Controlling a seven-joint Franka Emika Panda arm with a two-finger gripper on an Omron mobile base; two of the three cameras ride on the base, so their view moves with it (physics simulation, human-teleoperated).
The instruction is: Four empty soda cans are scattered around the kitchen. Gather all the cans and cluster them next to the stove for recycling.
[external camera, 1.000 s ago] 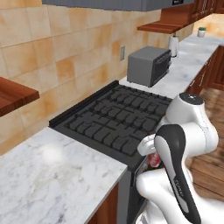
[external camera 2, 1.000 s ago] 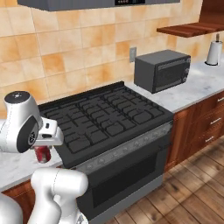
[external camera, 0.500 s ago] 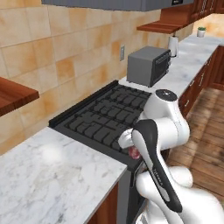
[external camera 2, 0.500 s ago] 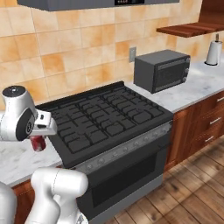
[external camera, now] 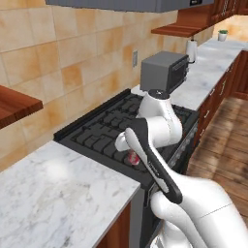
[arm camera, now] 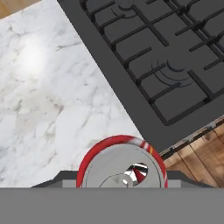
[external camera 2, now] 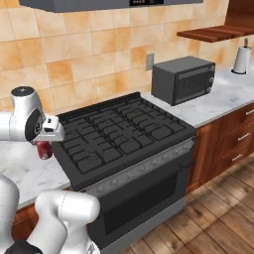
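— Left base?
— I see the red soda can point(external camera: 132, 157) under the gripper point(external camera: 130, 151), by the stove point(external camera: 121, 131) edge, I think.
— Right base?
— Gripper point(external camera 2: 45, 147) clamped on it, over the marble counter point(external camera 2: 20, 173).
— Hand view?
— Can top point(arm camera: 121, 166) fills my lower frame.

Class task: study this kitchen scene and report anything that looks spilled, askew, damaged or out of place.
Nothing stands out. The red soda can sits upright in the gripper at the stove edge, above the marble counter. Nothing looks spilled or broken; the toaster oven sits squarely.
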